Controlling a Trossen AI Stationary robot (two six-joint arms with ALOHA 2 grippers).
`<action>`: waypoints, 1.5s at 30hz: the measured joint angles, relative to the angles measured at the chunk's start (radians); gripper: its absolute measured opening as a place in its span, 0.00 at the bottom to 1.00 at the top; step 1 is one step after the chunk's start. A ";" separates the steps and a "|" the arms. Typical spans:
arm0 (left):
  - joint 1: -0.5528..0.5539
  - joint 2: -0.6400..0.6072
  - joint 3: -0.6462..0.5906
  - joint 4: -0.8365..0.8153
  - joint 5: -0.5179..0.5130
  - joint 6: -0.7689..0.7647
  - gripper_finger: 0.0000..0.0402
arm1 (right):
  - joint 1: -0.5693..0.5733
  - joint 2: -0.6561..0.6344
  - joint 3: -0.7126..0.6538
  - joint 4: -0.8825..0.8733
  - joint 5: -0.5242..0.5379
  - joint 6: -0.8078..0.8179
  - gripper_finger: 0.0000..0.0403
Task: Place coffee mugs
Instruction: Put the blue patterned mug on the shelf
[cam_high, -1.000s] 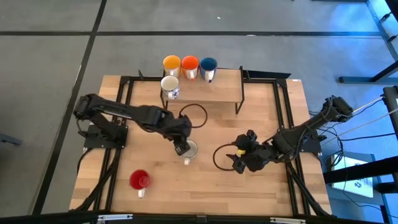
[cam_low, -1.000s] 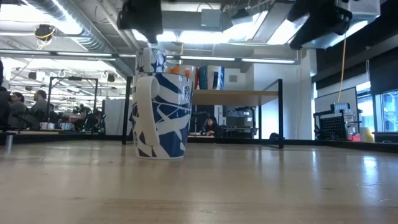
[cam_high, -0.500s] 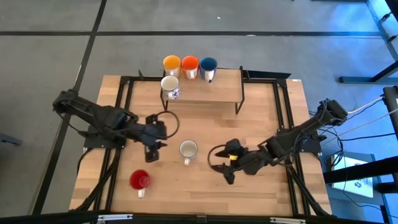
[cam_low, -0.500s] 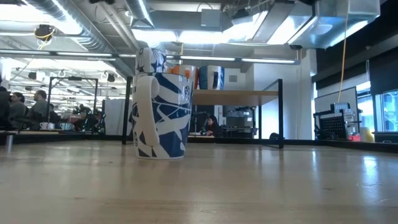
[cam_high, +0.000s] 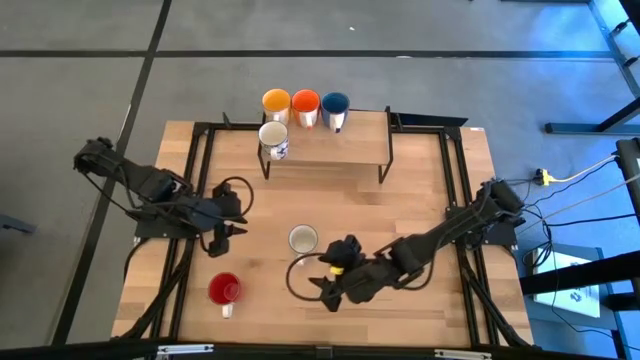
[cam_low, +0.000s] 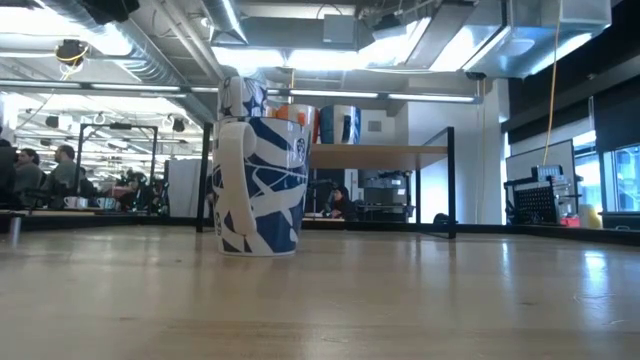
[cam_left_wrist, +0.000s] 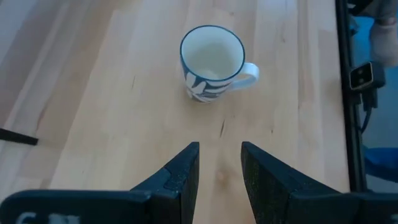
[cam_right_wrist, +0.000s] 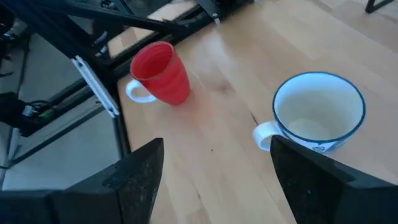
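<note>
A patterned mug (cam_high: 303, 239) stands upright mid-tabletop (cam_high: 420, 200). The left tool (cam_high: 222, 236) sits at its nine o'clock, apart; the right tool (cam_high: 327, 290) at five o'clock, near. Another mug (cam_high: 226, 290) stands at seven o'clock. At twelve, a shelf (cam_high: 350, 140) carries four mugs (cam_high: 305, 105)

Two dark, jointed robot arms, the left arm (cam_high: 150, 190) and right arm (cam_high: 450, 232), each trail looping black cable. A yellow marking sits near the right gripper (cam_high: 327, 290); the left gripper (cam_left_wrist: 219, 171) carries two flat dark fingers.
</note>
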 joint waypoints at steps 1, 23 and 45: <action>-0.005 -0.009 0.000 -0.005 0.001 0.003 0.28 | 0.000 0.017 0.006 0.003 0.004 0.001 0.70; -0.040 -0.072 0.000 -0.101 -0.006 0.022 0.28 | 0.008 0.230 -0.042 0.180 0.052 0.011 0.70; -0.040 -0.071 0.000 -0.104 -0.022 -0.030 0.28 | 0.001 0.209 -0.447 0.832 0.149 -0.287 0.70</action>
